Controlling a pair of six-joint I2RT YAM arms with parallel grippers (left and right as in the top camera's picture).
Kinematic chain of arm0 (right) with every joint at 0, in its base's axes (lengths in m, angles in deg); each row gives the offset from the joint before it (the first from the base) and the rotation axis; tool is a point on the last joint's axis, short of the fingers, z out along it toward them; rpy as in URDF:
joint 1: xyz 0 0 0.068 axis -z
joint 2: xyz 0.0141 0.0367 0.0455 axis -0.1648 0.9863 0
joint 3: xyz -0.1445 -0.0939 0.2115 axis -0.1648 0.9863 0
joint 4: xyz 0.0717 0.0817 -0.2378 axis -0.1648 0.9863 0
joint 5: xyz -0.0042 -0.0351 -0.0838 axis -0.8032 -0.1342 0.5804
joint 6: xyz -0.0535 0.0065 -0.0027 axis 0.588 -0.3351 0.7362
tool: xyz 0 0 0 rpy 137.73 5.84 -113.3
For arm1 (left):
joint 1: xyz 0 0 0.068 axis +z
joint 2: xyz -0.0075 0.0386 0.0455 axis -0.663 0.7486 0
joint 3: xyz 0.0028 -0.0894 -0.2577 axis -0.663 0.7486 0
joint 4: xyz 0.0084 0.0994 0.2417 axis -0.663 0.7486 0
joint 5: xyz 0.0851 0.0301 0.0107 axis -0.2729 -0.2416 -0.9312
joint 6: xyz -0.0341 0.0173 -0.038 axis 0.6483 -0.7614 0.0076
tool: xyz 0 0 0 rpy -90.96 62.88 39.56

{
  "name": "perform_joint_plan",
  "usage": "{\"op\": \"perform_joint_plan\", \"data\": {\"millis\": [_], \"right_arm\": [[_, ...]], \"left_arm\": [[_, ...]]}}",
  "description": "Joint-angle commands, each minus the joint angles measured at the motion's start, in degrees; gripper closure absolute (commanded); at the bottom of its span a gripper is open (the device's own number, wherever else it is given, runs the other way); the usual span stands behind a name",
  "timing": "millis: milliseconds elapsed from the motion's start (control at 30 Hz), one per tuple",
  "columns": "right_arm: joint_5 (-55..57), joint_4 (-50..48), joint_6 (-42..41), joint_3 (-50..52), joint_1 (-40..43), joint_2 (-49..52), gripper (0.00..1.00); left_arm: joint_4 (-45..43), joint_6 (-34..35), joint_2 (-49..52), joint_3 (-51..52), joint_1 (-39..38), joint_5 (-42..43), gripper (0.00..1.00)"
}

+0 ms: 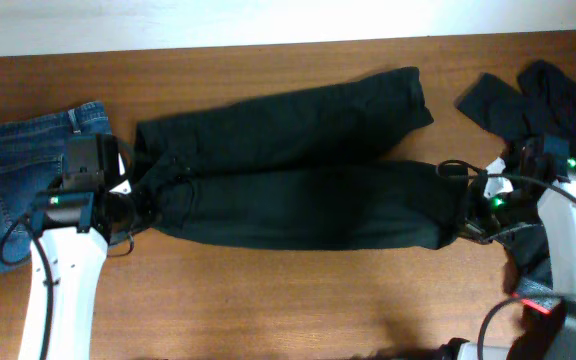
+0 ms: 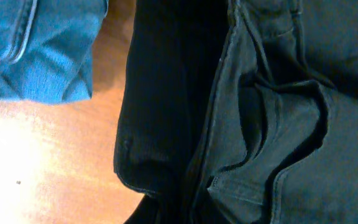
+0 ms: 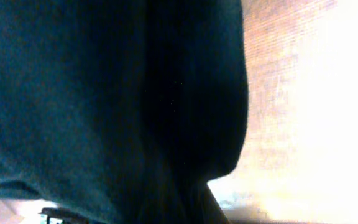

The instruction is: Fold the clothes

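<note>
The black trousers [image 1: 288, 180] are spread across the table, partly lifted off it, waist to the left and both legs running right. My left gripper [image 1: 133, 212] sits at the waistband's near corner, shut on the cloth. In the left wrist view the trousers fill the middle and right of the frame, and the fabric bunches into the jaws at the bottom edge. My right gripper [image 1: 465, 228] is at the hem of the near leg, shut on it. The right wrist view shows that dark hem [image 3: 135, 112] running down into the jaws. Folded blue denim jeans [image 1: 33, 175] lie at the far left.
Another black garment [image 1: 543, 100] lies crumpled at the back right corner, behind my right arm. The jeans' edge [image 2: 42, 56] lies close to the trousers' waist. Bare wooden table [image 1: 298, 300] runs along the near side.
</note>
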Motion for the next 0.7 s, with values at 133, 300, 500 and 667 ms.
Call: {"op": "perform_joint_plan", "data": {"millis": [133, 300, 500, 667], "right_arm": [[0.98, 9.07, 0.59, -1.22, -0.02, -6.01, 0.96], [1.22, 12.44, 0.61, -1.60, -0.02, -6.69, 0.94], [3.10, 13.03, 0.57, -4.33, -0.02, -6.62, 0.86], [3.10, 14.36, 0.37, -4.50, -0.02, -6.34, 0.86]], "left_arm": [[5.40, -0.85, -7.91, -1.66, 0.42, -0.42, 1.00], [4.81, -0.85, -11.63, -1.66, 0.42, -0.94, 1.00], [2.32, -0.68, -10.88, -1.66, 0.42, -1.86, 1.00], [2.27, -0.66, -7.69, -1.64, 0.42, -1.92, 1.00]]}}
